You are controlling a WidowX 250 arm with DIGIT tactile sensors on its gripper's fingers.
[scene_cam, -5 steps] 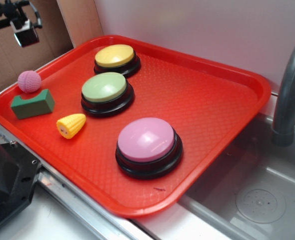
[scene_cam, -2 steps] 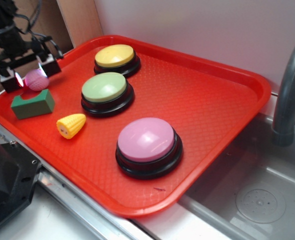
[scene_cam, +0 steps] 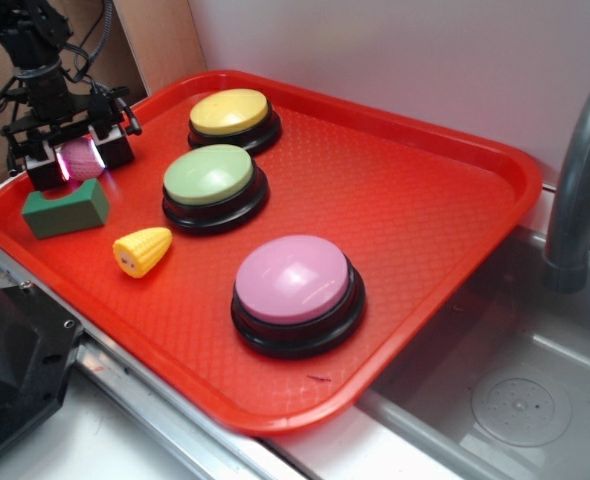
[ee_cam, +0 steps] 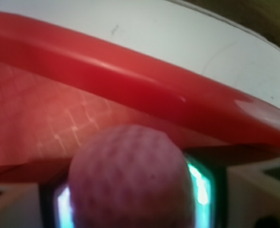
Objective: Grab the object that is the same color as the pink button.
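Note:
The object, a small pink bumpy ball (scene_cam: 78, 160), rests on the red tray (scene_cam: 445, 250) near its far left rim. My gripper (scene_cam: 80, 166) has come down over it, one black finger on each side, and is shut on the ball. In the wrist view the ball (ee_cam: 130, 180) fills the space between the glowing pads (ee_cam: 200, 187), with the tray rim (ee_cam: 130, 80) just behind it. The pink button (scene_cam: 293, 278), a large dome on a black base, sits at the front middle of the tray, well away from the gripper.
A green block (scene_cam: 65, 208) lies just in front of the ball, with a yellow corn toy (scene_cam: 143, 250) beside it. Green-topped (scene_cam: 208, 175) and yellow-topped (scene_cam: 232, 110) buttons stand to the right. A grey faucet (scene_cam: 575, 200) and sink (scene_cam: 515, 400) are right of the tray.
The gripper came down from above the left edge onto the ball. Its fingers have drawn in around the ball, which has shifted a little to the right on the tray.

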